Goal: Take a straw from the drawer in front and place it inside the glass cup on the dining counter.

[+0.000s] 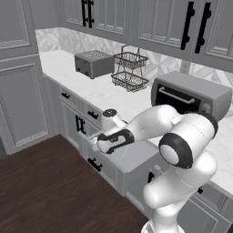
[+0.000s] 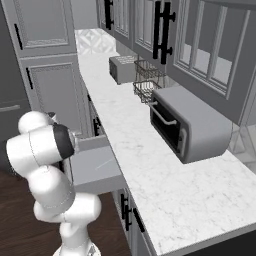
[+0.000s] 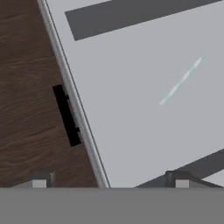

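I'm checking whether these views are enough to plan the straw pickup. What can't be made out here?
- Straw: a thin pale line in the hand view, too small to tell its ends.
- Drawer inside: the arm covers much of it in the left base view.
- Toaster oven interior: too dark.

A rendered domestic kitchen. Grey framed cabinet doors (image 1: 150, 20) with black bar handles hung above a white marble-look worktop (image 2: 150, 165) backed by patterned tiles (image 1: 63, 40). On the worktop, beyond the arm, stood a toaster (image 1: 93, 63), a two-tier wire basket (image 1: 129, 70) and a toaster oven (image 1: 191, 95). Below ran grey drawers, one drawer (image 3: 131, 87) pulled open beneath the hand, over a dark wood floor (image 1: 50, 191).
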### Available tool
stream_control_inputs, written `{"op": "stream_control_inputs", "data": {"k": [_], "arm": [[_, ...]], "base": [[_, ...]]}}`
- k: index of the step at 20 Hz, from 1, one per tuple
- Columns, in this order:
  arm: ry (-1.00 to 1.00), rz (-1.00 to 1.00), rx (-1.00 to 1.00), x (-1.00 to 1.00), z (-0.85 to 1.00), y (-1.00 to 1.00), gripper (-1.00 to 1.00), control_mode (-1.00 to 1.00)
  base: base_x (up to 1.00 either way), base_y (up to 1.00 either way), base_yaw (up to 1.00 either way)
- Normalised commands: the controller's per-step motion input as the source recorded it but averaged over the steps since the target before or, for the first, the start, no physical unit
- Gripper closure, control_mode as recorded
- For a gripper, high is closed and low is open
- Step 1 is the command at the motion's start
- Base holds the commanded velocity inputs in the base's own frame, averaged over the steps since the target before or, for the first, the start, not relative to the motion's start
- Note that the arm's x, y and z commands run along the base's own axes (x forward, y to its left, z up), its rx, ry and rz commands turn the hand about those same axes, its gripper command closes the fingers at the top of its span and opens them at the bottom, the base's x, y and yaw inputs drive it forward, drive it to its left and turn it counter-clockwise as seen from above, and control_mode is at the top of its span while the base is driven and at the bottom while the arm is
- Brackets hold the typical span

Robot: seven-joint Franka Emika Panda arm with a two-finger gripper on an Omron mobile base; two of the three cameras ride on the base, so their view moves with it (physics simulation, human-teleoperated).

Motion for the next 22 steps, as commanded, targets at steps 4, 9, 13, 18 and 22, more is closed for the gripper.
{"op": "stream_control_inputs", "data": {"k": [4,9,13,18,22], "arm": [[0.08,0.0,0.1,0.8,-0.01,-0.46,-1.0,-1.0],[0.02,0.0,0.0,0.65,-0.44,-0.11,-1.0,-1.0],[0.0,0.0,0.0,0.44,-0.57,0.0,-1.0,-1.0],[0.0,0.0,0.0,0.17,-0.72,0.0,-1.0,-1.0],[0.0,0.0,0.01,0.01,-0.53,0.11,-1.0,-1.0]], "base": [[0.0,0.0,0.0],[0.0,0.0,0.0],[0.0,0.0,0.0],[0.0,0.0,0.0],[0.0,0.0,0.0]]}}
